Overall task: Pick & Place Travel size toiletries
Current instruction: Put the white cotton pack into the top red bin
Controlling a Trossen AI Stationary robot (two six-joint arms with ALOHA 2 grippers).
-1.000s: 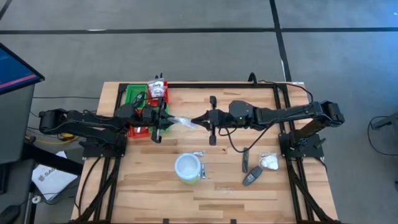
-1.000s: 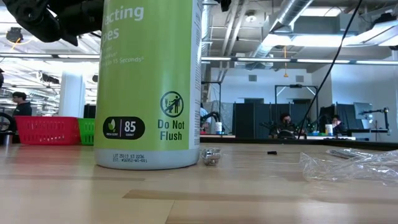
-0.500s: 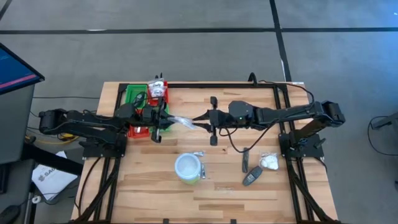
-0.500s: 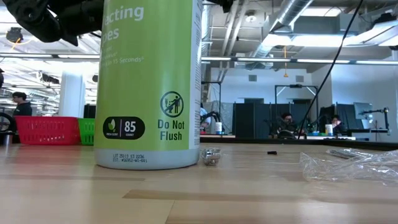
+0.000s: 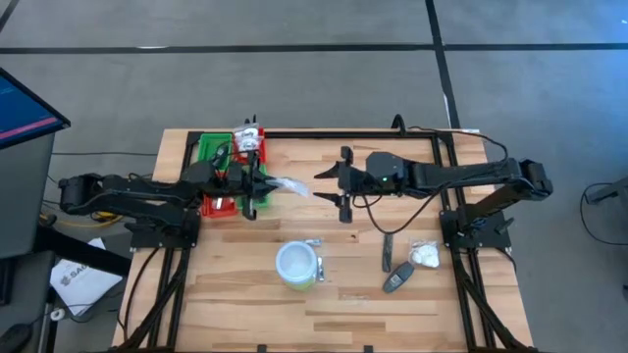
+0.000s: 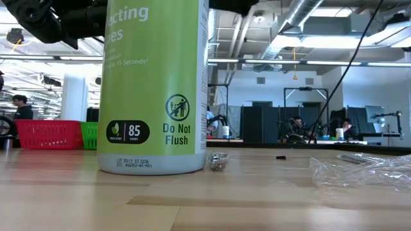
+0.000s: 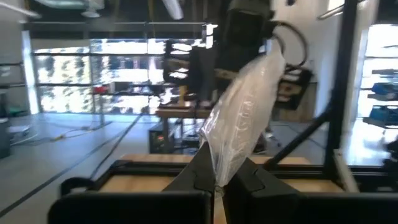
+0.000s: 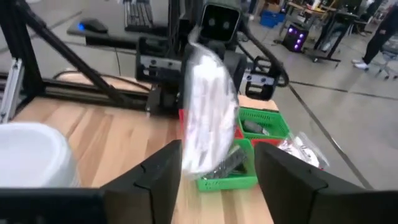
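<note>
Wood table [image 5: 343,294] in workshop; left gripper [image 5: 257,186] clamps clear sachet [image 5: 290,185], right gripper [image 5: 342,178] apart, seemingly clear.

A clear plastic packet [image 7: 239,118] stands pinched between the left gripper's [image 7: 219,186] closed fingers [image 7: 198,177].

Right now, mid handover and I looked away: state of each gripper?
Left gripper: shut on the clear packet.
Right gripper: open, holding nothing.
</note>
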